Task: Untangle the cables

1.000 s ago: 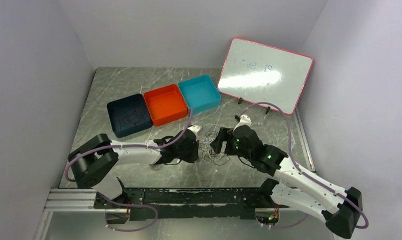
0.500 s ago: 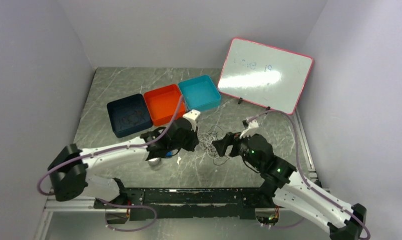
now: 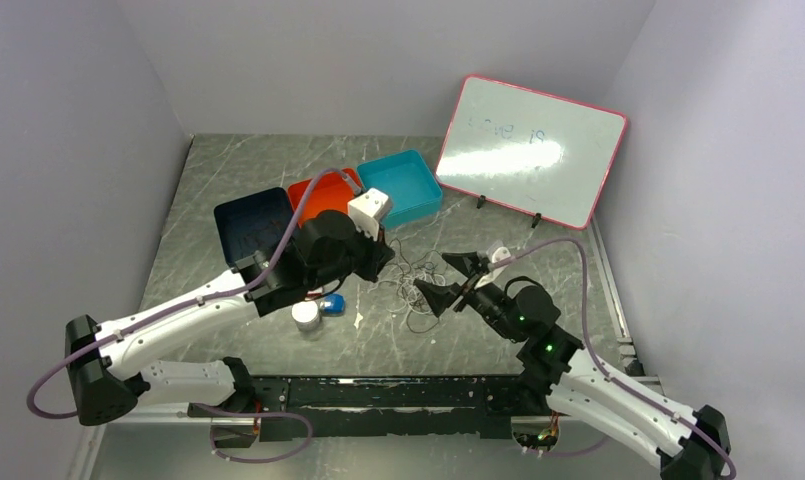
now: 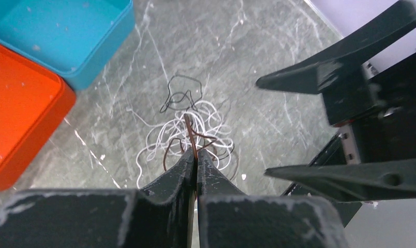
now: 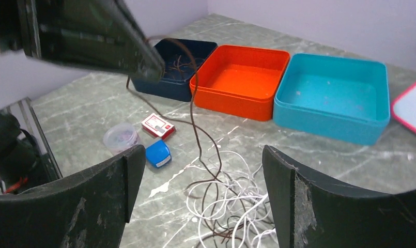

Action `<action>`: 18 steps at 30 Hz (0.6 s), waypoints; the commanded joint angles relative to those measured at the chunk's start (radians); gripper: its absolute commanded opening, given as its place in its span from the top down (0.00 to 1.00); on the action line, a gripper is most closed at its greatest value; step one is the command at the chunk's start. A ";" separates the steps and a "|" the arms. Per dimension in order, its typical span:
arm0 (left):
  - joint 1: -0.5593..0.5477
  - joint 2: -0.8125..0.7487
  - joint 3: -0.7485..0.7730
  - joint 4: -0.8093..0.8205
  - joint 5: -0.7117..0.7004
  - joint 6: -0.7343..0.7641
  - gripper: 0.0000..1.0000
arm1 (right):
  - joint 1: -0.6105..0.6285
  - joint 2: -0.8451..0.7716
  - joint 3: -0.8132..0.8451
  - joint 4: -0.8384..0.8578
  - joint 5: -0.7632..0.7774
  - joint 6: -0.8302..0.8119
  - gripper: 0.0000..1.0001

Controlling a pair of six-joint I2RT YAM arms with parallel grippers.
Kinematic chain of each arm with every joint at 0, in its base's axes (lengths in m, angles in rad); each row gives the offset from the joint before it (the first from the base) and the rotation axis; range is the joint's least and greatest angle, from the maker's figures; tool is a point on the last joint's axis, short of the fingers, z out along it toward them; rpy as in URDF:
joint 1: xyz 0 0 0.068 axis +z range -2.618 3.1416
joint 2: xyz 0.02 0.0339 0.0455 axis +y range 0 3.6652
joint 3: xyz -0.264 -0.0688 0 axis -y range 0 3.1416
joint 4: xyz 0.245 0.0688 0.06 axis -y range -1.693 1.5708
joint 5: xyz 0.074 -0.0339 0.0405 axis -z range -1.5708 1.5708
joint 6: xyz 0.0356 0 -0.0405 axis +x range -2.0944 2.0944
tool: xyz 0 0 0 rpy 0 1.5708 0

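The cables [image 3: 415,287] lie in a loose tangle of white, black and brown strands on the marble table, between the two grippers. My left gripper [image 3: 381,264] is raised above the pile's left side. In the left wrist view it [image 4: 196,155] is shut on a thin brown cable [image 4: 189,130] that runs down into the white loops [image 4: 164,140]. My right gripper [image 3: 434,276] is open wide and empty, hovering just right of the pile. In the right wrist view the brown cable [image 5: 194,111] hangs between its fingers [image 5: 107,196] down to the tangle [image 5: 231,206].
Navy [image 3: 240,250], orange [image 3: 330,212] and teal [image 3: 406,188] trays stand in a row behind the pile; thin strands lie in the navy one. A whiteboard [image 3: 530,150] leans at the back right. A clear tub [image 3: 306,316], a blue block [image 3: 331,303] and a red-white box [image 5: 158,127] lie left of the pile.
My left gripper has risen almost straight up, pulling the brown cable up out of the pile. My right gripper has risen a little and stayed wide open.
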 commanded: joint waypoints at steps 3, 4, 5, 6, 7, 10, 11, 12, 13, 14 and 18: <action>-0.004 -0.007 0.127 -0.073 0.015 0.067 0.93 | -0.002 0.133 0.030 0.232 -0.166 -0.174 0.14; -0.005 -0.007 0.136 -0.075 0.020 0.068 0.93 | -0.002 0.156 0.035 0.258 -0.176 -0.182 0.14; -0.004 -0.007 0.143 -0.076 0.021 0.070 0.93 | -0.003 0.184 0.039 0.283 -0.185 -0.195 0.13; -0.004 -0.008 0.148 -0.077 0.022 0.069 0.93 | -0.003 0.210 0.043 0.304 -0.192 -0.210 0.12; -0.005 -0.008 0.153 -0.075 0.023 0.069 0.93 | -0.002 0.235 0.046 0.328 -0.196 -0.222 0.12; -0.004 -0.012 0.165 -0.065 0.040 0.062 0.93 | -0.002 0.324 0.058 0.393 -0.185 -0.252 0.11; -0.005 -0.013 0.169 -0.060 0.048 0.062 0.93 | -0.002 0.352 0.064 0.415 -0.187 -0.257 0.10; -0.004 -0.013 0.174 -0.059 0.059 0.060 0.93 | -0.003 0.375 0.069 0.440 -0.191 -0.258 0.10; -0.004 -0.013 0.181 -0.058 0.068 0.058 0.93 | -0.003 0.403 0.076 0.463 -0.194 -0.255 0.10; -0.004 -0.013 0.187 -0.058 0.075 0.059 0.93 | -0.002 0.429 0.084 0.485 -0.193 -0.250 0.10; -0.003 -0.015 0.216 -0.064 0.092 0.058 0.93 | -0.002 0.523 0.103 0.569 -0.162 -0.231 0.13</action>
